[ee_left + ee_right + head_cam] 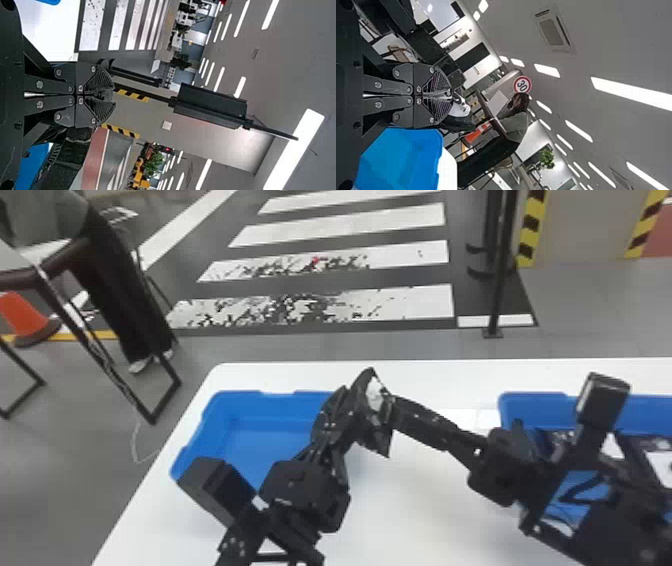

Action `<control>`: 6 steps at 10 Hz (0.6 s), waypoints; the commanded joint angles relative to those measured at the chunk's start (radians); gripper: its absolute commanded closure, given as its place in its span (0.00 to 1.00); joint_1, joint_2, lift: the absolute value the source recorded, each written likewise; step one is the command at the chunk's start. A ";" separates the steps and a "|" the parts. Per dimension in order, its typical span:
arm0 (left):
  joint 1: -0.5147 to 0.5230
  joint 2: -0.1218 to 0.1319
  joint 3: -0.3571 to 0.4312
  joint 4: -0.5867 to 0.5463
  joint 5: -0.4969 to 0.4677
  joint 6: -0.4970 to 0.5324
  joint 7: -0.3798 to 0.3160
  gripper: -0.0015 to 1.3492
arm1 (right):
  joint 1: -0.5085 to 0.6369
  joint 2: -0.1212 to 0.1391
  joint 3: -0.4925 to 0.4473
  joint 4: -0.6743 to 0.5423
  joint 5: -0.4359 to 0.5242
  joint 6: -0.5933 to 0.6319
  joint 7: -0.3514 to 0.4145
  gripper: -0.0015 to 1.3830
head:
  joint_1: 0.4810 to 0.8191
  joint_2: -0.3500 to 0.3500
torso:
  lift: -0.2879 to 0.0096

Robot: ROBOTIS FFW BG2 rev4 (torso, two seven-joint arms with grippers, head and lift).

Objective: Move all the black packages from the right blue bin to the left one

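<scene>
Black package (pixel 374 421) in jaws of right gripper (pixel 396 411); above white table (pixel 420 500)

Left bin (pixel 270 435): was set on the worktop (pixel 450 380), left.
Right bin (pixel 537 402): was set right, with packages (pixel 562 436) held inside.
Crosswalk (pixel 400 220): was laid behind the worktop.

My materials read: smooth white table (pixel 415 500), low sheen. On the table, smooth blue plastic bin (pixel 270 410). Above the table, creased black plastic-looking package (pixel 381 435), glossy highlights. I also see matt black left gripper (pixel 340 410) and right gripper (pixel 392 415), ridged fingertips, shiny metal screws.
</scene>
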 commanded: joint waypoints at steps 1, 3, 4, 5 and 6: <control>0.009 0.001 -0.001 -0.001 -0.004 -0.040 0.013 0.90 | 0.006 0.002 0.000 0.021 -0.016 -0.039 0.000 0.76 | 0.63 0.89 | 0.52; 0.021 -0.007 0.013 -0.001 -0.004 -0.082 0.044 0.90 | 0.013 0.004 0.010 0.050 -0.060 -0.088 0.001 0.37 | 0.63 0.90 | 0.52; 0.011 -0.013 0.038 -0.001 -0.016 -0.077 0.055 0.90 | 0.016 0.004 0.010 0.057 -0.068 -0.093 0.001 0.12 | 0.63 0.90 | 0.52; -0.021 -0.018 0.062 0.041 -0.078 -0.077 0.082 0.90 | 0.025 0.005 0.010 0.065 -0.084 -0.108 0.001 0.06 | 0.63 0.92 | 0.52; -0.087 -0.030 0.102 0.157 -0.174 -0.089 0.093 0.90 | 0.025 0.005 0.010 0.065 -0.084 -0.110 0.001 0.09 | 0.63 0.94 | 0.52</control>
